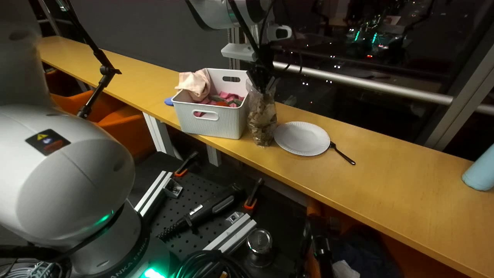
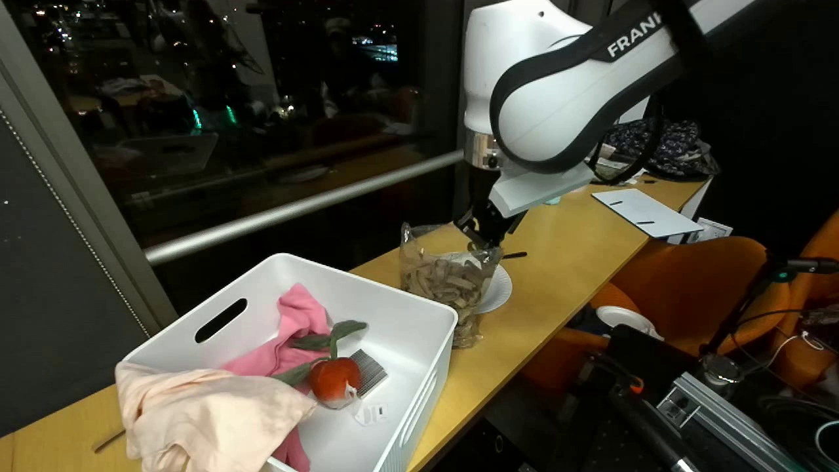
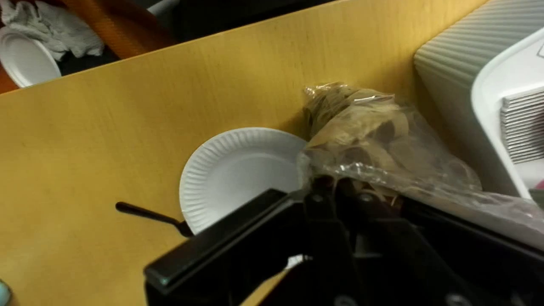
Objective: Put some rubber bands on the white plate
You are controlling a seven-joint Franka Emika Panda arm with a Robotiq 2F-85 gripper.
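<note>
The clear plastic bag [image 1: 257, 133] of tan rubber bands [image 2: 446, 282] stands upright on the table in both exterior views; in the wrist view the bag [image 3: 442, 165] is seen from above. The white plate [image 1: 303, 137] lies flat beside the bag and is bare where visible; it also shows in the wrist view [image 3: 238, 178]. My gripper [image 3: 340, 191] is at the bag's open mouth, pointing down. Its fingertips are close together, with a thin tan strand between them. In an exterior view a tan loop shows at the gripper's tip [image 2: 477, 244]. The bag film partly hides the tips.
A white bin [image 1: 210, 119] with cloths and a red fruit stands beside the bag. A black fork [image 1: 343, 154] touches the plate's edge. A light blue object [image 1: 480, 170] stands farther along the table [image 1: 386, 173]. A metal rail [image 1: 359, 83] runs along the window behind.
</note>
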